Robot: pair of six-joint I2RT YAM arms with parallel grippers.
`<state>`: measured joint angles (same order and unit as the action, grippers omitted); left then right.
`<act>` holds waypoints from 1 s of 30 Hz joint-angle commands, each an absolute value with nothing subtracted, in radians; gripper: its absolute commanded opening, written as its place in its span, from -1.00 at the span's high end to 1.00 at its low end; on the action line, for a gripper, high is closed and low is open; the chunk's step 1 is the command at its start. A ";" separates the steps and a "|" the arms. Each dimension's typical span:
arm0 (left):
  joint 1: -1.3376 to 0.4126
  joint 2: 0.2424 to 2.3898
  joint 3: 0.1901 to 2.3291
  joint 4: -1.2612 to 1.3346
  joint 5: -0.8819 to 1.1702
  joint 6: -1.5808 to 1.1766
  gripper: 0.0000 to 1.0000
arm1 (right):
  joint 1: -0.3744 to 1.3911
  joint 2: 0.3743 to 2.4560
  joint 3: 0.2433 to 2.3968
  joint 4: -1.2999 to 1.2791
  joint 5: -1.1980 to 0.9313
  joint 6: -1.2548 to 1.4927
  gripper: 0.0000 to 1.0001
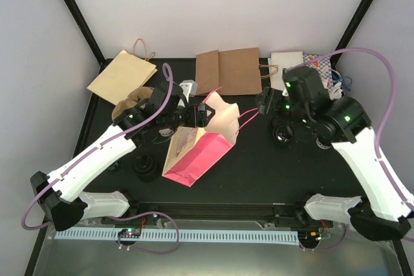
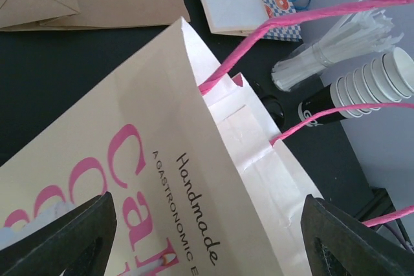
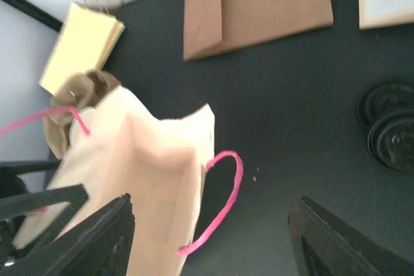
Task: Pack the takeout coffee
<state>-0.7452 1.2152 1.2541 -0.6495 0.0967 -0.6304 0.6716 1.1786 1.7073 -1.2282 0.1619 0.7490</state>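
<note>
A pink and cream paper bag [image 1: 197,150] leans on the black table, its mouth up and toward the right. My left gripper [image 1: 196,116] is at the bag's upper left wall. In the left wrist view the left gripper [image 2: 207,240] is open, with the printed cream wall [image 2: 162,179] filling the gap between its fingers. My right gripper [image 1: 264,104] hovers open just right of the mouth. Its wrist view looks into the bag [image 3: 139,172], and a pink handle [image 3: 223,198] shows between the fingers of the right gripper [image 3: 213,240]. The takeout coffee is only partly in view.
Flat brown bags [image 1: 226,72], a tan bag [image 1: 123,75], a white bag [image 1: 286,66] and a crumpled brown bag [image 1: 129,105] lie at the back. Black lids [image 1: 283,134] sit under the right arm, one lid [image 1: 145,166] at the left. A stack of nested cups [image 2: 372,82] and bundled straws [image 2: 330,46] lie to the right.
</note>
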 commanded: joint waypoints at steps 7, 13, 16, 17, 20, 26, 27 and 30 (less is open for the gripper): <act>-0.736 1.192 1.253 -0.601 0.137 -0.612 -0.60 | 0.667 1.265 1.608 -1.210 0.019 1.047 -0.35; -0.737 1.182 1.247 -0.593 0.145 -0.611 -0.60 | 0.666 1.239 1.533 -1.137 0.005 1.067 0.59; -0.736 1.178 1.246 -0.553 0.183 -0.617 -0.66 | 0.666 1.223 1.523 -1.121 0.009 1.064 0.96; -0.736 1.176 1.242 -0.523 0.209 -0.624 -0.74 | 0.666 1.221 1.522 -1.116 0.002 1.058 0.97; -0.736 1.172 1.230 -0.406 0.294 -0.664 -0.93 | 0.666 1.220 1.523 -1.107 -0.025 1.046 0.98; -0.736 1.223 1.291 -0.313 0.413 -0.701 -0.97 | 0.667 1.202 1.525 -1.108 -0.005 1.027 0.98; -0.736 1.238 1.307 -0.313 0.432 -0.705 -0.98 | 0.667 1.200 1.526 -1.108 -0.001 1.022 0.98; -0.736 1.270 1.330 -0.286 0.492 -0.734 -0.98 | 0.667 1.199 1.530 -1.108 0.012 1.002 0.98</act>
<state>-0.7429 1.2343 1.2675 -0.3828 0.3725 -0.6849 0.6716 1.2190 1.5253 -1.1255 -0.0093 1.0283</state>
